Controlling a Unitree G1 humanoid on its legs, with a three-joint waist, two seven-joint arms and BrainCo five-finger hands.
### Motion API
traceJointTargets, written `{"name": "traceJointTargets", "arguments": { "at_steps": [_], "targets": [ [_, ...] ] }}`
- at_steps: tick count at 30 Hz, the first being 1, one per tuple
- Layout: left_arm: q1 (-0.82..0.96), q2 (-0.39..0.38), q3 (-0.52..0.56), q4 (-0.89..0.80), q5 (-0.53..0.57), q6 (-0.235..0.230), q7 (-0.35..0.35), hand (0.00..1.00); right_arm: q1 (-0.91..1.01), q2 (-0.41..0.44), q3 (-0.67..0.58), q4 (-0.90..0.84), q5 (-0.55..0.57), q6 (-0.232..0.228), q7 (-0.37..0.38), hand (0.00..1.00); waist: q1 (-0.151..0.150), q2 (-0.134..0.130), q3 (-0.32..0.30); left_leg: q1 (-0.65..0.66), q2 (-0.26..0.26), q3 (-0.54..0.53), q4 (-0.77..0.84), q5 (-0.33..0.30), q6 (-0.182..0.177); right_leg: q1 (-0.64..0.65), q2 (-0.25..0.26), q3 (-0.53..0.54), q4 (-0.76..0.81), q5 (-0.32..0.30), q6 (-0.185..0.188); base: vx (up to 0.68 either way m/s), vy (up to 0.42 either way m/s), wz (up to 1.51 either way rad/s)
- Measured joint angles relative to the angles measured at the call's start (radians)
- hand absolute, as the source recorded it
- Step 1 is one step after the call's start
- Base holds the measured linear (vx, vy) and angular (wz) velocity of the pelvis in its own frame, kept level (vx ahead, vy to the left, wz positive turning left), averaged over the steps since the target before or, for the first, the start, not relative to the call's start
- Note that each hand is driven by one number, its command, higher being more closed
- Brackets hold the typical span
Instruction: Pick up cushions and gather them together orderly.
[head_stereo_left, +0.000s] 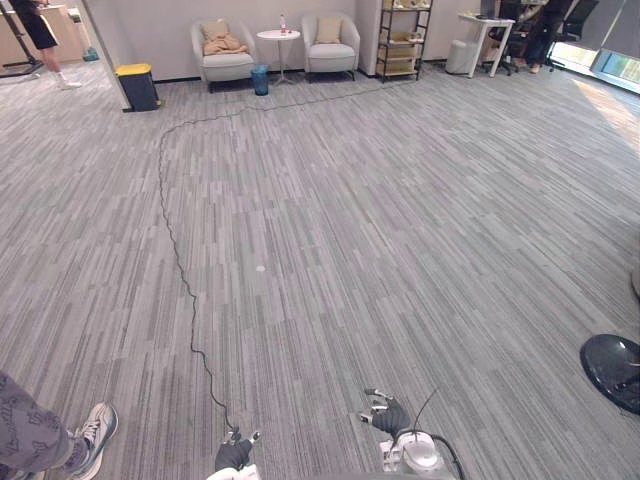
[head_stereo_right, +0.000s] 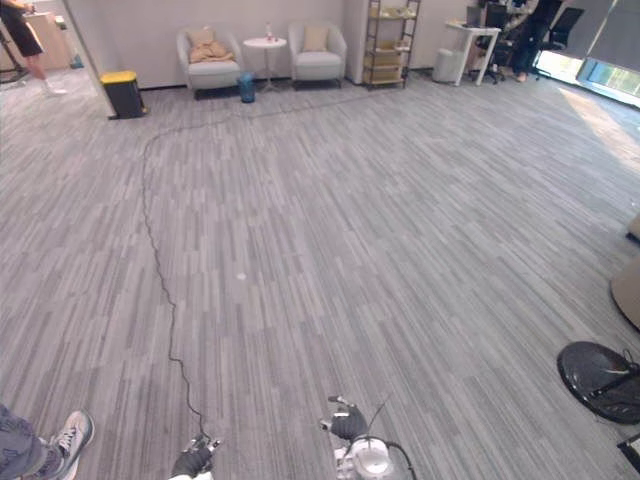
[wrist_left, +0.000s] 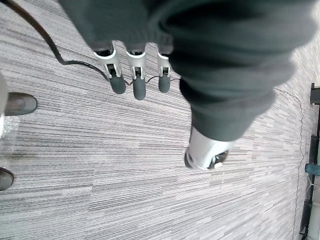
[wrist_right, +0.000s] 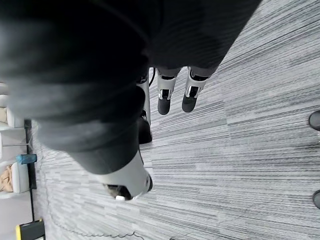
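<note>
Sitting at the far end of the room, both cushions are well apart from your hands. First tan cushion (head_stereo_left: 215, 29) leans upright against the back of the left armchair (head_stereo_left: 228, 66), with a crumpled tan throw (head_stereo_left: 226, 45) just below it on the seat. Second tan cushion (head_stereo_left: 329, 29) stands upright against the back of the right armchair (head_stereo_left: 333, 58). The two are not together: a round white side table (head_stereo_left: 278, 35) with a small bottle on it stands between the chairs, and a blue bin (head_stereo_left: 260, 80) is on the floor beside its leg.

Left hand (head_stereo_left: 235, 455) hangs low at the near edge over grey striped carpet (head_stereo_left: 400, 220). Its fingers (wrist_left: 134, 75) are straight and loose, nothing in them. Right hand (head_stereo_left: 388, 412) is just beside it, also over bare carpet, with its fingers (wrist_right: 165, 95) relaxed and spread off the thumb, holding nothing.

Around the chairs you have a black bin with a yellow lid (head_stereo_left: 138, 87) to the left by the wall, and an open shelf unit (head_stereo_left: 404, 40) to the right, then a white desk (head_stereo_left: 483, 25) further right. A person (head_stereo_left: 40, 30) stands at the far left. Another person's shoe (head_stereo_left: 95, 430) is on the carpet near your left hand. A black round base (head_stereo_left: 612, 368) sits at the right edge.
</note>
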Motion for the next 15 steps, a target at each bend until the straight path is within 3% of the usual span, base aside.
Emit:
{"name": "traceJointTargets", "arguments": {
  "at_steps": [15],
  "targets": [
    [-0.022, 0.005, -0.001, 0.021, 0.019, 0.002, -0.018, 0.00, 0.007, 0.002, -0.104, 0.059, 0.084, -0.001, -0.004, 0.00, 0.012, -0.006, 0.003, -0.035, -0.016, -0.073, -0.001, 0.007, 0.011, 0.014, -0.016, -0.075, -0.033, -0.001, 0.002, -0.01, -0.017, 0.15]
  ]
}}
